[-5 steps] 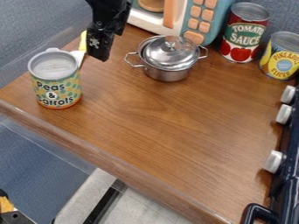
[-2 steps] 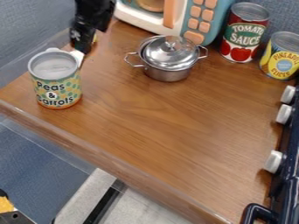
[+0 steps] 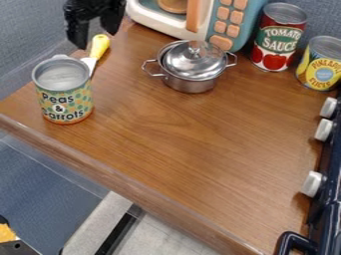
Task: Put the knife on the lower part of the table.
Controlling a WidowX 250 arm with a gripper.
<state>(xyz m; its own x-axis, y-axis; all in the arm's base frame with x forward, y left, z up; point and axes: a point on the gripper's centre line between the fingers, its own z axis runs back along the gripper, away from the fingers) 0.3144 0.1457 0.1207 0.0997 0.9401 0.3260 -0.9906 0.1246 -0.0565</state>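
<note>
Knife (image 3: 99,46) near the hand (image 3: 96,40), fingers spread wide

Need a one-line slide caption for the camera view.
Open end effector above the yellow-handled knife, whose blade runs behind the peas-and-carrots can.

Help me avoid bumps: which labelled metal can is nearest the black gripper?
The green-labelled can beside the yellow-handled knife; the red can and yellow can stand far right.

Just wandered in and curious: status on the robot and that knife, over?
Gripper open, near the knife. Knife at upper left, not gripped, not yet on the lower part. Dotted can in front, partly hiding the knife.
</note>
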